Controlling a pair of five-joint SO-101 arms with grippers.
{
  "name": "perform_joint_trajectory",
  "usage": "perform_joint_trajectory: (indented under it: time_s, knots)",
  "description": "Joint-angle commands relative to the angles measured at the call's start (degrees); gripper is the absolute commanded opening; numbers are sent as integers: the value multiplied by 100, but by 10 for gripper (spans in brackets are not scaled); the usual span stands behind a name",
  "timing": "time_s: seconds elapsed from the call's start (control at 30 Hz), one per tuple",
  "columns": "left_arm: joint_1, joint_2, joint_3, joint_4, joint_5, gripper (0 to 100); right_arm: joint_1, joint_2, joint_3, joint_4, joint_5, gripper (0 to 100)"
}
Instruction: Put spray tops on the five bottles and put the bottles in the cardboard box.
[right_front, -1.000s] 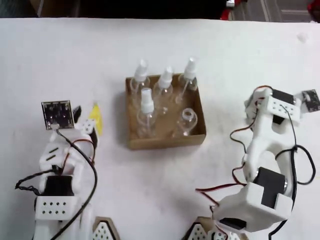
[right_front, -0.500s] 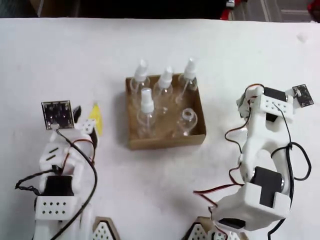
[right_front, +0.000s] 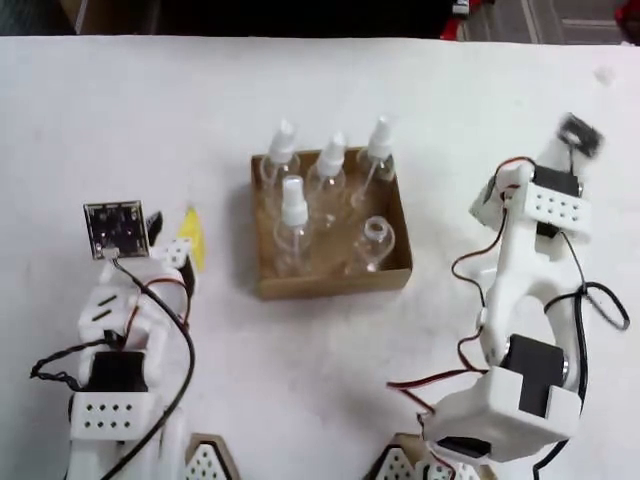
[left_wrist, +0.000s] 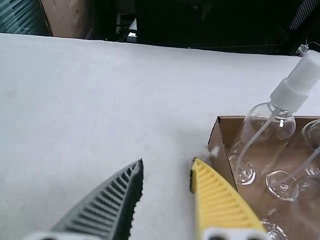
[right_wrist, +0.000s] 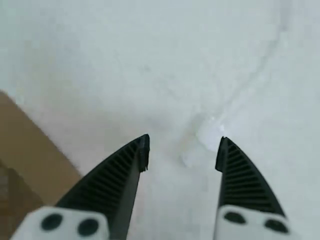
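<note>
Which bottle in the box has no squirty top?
Find the brown cardboard box on the white table. In its corner nearest the right arm stands a clear plastic bottle with a bare open neck; the other four wear white spray tops.

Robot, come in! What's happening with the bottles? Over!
Left gripper open beside the cardboard box. Right gripper open above the table. Five bottles boxed; one bottle uncapped. Nothing blocking.
</note>
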Motion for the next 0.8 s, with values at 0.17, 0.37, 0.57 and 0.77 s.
perform_joint_trajectory:
  time_s: [0.17, 0.37, 0.57, 0.77]
  knots:
    - [-4, -127, -44, -149, -44, 150, 919, -286, -1371, 1015, 3516, 191]
    - [-4, -127, -44, -149, -44, 150, 585, -462, -2259, 2510, 5055, 191]
    - [-4, -127, -35, -149, -44, 150, 303, -593, -2154, 2923, 6681, 191]
    - [-4, -127, -35, -149, -44, 150, 286, -699, -1802, 2985, 6919, 165]
